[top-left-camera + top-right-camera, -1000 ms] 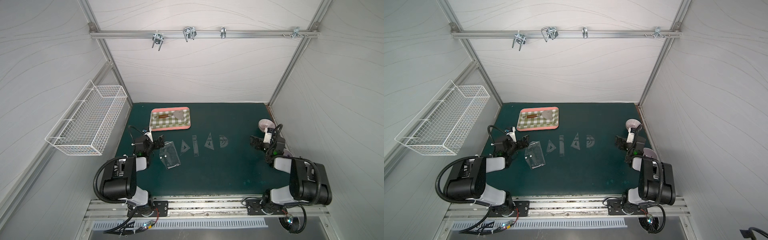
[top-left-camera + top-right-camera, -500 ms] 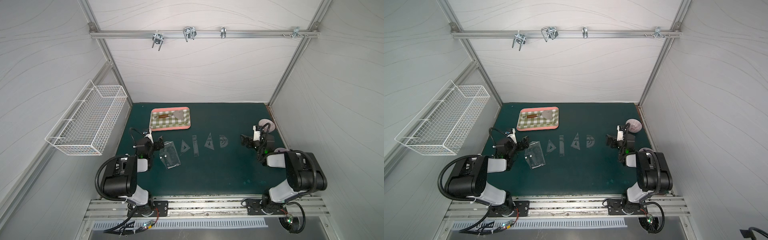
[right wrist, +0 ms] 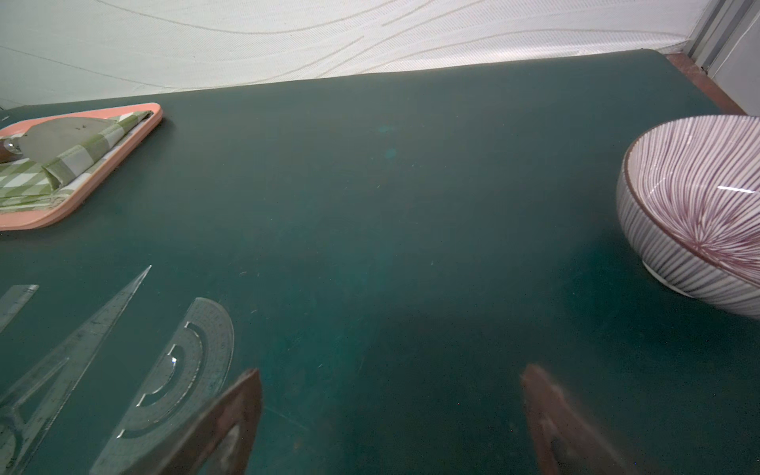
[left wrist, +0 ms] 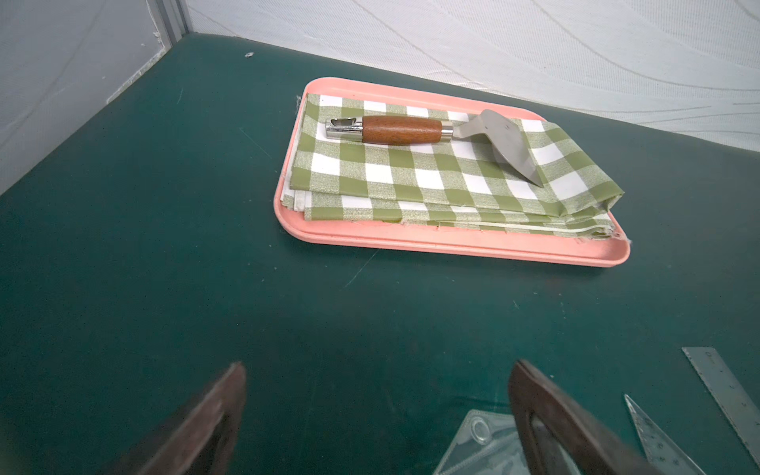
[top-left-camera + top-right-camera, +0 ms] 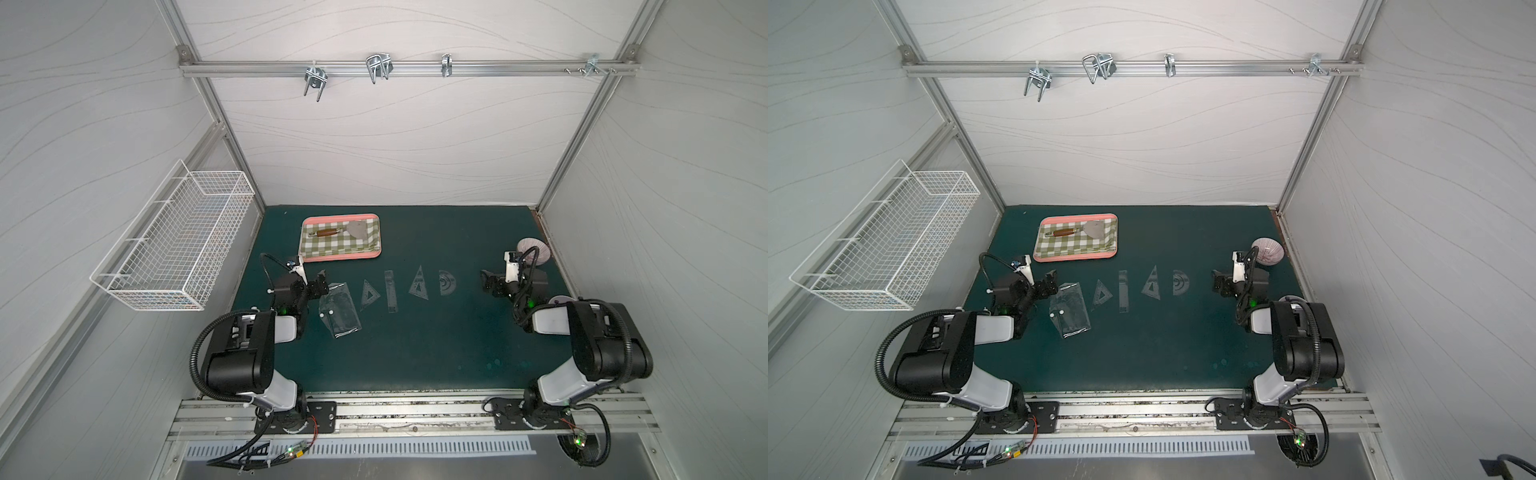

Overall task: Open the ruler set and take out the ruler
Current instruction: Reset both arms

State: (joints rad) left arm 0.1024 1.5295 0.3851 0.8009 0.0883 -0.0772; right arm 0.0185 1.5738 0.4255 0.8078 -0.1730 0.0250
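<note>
Gaping wide, empty: L jaws by ruler set [image 5: 338,309]; R jaws too.

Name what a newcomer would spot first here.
The pink tray with its green checked cloth at the back left of the mat stands out most. In the middle lies a row of four clear drawing tools, from a small triangle to a protractor, with the clear pouch beside the open left pincer. A striped bowl sits far right.
</note>
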